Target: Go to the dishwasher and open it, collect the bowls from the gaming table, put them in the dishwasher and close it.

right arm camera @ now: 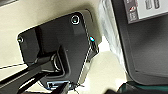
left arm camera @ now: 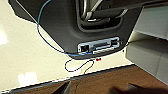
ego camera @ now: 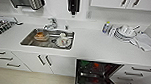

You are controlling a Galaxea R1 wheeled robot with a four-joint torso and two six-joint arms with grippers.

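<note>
Although each wrist camera is trained on robot housing and pale floor, neither claw's opening can be told. From the head camera, the dishwasher [ego camera: 97,75] is seen open below the white counter [ego camera: 96,47], green and orange shapes in its dark interior; white drawers [ego camera: 140,72] flank it.

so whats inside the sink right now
In the sink there is an orange-brown bowl-like item toward its left and white crockery, seemingly a cup on a plate, toward its right. Whatever lies beneath those pieces is covered, and finer detail cannot be made out.
</note>
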